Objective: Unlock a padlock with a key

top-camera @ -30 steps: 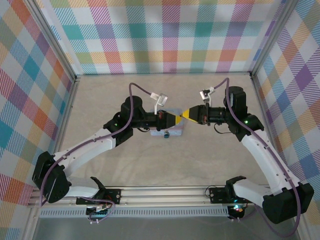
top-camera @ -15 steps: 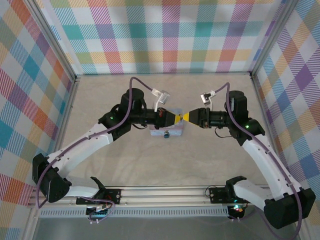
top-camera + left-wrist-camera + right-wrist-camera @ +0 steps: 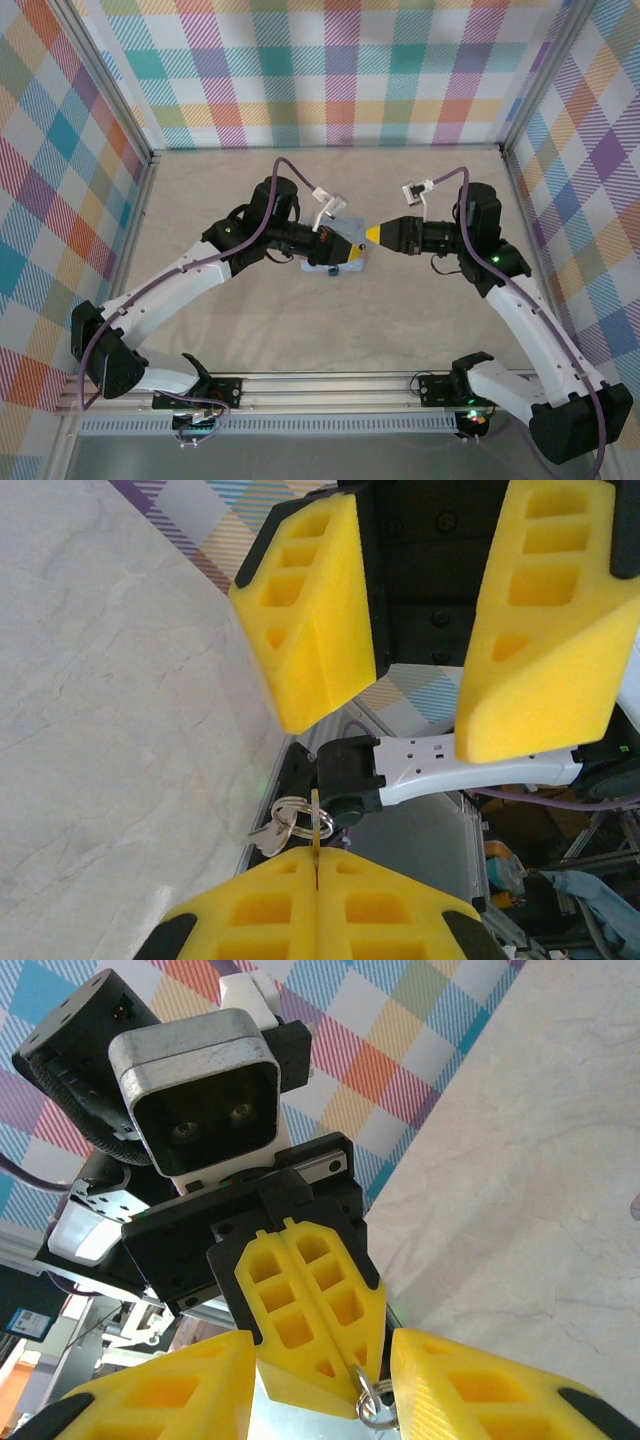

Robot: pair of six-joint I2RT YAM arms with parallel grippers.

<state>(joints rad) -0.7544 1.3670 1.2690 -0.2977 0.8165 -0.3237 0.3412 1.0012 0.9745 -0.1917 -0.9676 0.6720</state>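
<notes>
Handover is what has just changed: a second ago my two yellow tips met nose to nose above the box, and now they stand apart.

On the left, my left gripper (image 3: 350,256) is pressed together on the key (image 3: 316,830). In its wrist view the thin blade stands up out of the seam between the pads, and the key ring (image 3: 287,818) hangs just beside it. This gripper hovers over the right end of the light-blue box (image 3: 312,264). The padlock (image 3: 332,270), a small dark thing, sits at the box's near edge, close under my tip. I cannot tell whether it rests on the box or on the table.

Further right, my right gripper (image 3: 372,234) has let go. Its fingers are spread with nothing held between them, and it has drawn back, near the left tip but no longer touching. From its wrist view the ring dangles from the closed left pads, between my open fingers.

I judge the key now rides with my left arm alone, and my right is about to take it again. The lock itself looks untouched, with no key in it yet.
</notes>
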